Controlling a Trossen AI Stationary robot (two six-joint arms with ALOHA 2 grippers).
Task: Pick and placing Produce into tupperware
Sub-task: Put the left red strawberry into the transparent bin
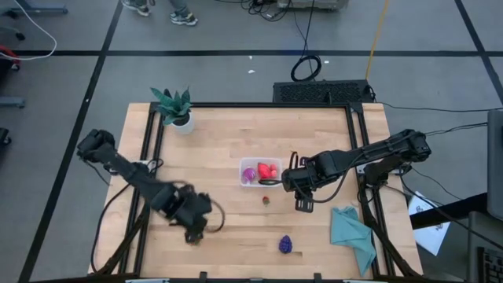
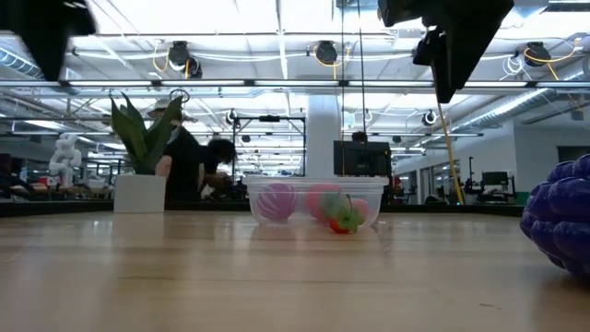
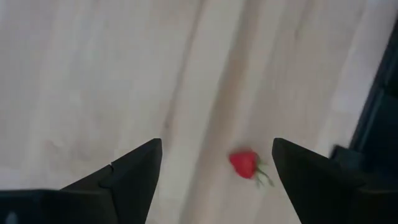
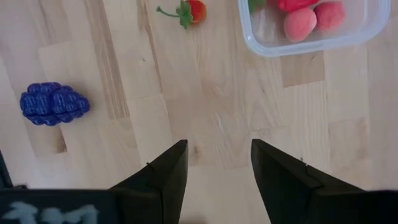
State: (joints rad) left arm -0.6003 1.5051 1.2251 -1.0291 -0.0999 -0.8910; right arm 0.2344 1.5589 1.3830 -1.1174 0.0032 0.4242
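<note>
Near the middle of the pale wooden tabletop [image 1: 220, 149]: a small clear plastic rectangular tupperware container [image 1: 250, 182] holding a striped magenta ball [image 1: 251, 174] and larger red and pink toy fruits [image 1: 267, 170]. Just outside the container, toward the near edge: a tiny red toy strawberry with green stalk [image 1: 266, 200], resting on bare wood. Farther toward the near edge, well apart from the container: a dark purple toy grape cluster [image 1: 286, 245], lying alone. Poised just right of the container, above the wood: the right gripper [image 1: 303, 206], dark fingers [image 4: 168, 171] parted to a moderate gap with nothing between them. Left of centre, near the front edge: the left gripper [image 1: 194, 233], dark fingers [image 3: 140, 171] spread wide and empty, aimed toward a second small strawberry. Close to the far left corner: a green potted plant in a white pot [image 1: 178, 110]. By the near right corner: a crumpled teal cloth [image 1: 351, 233].
</note>
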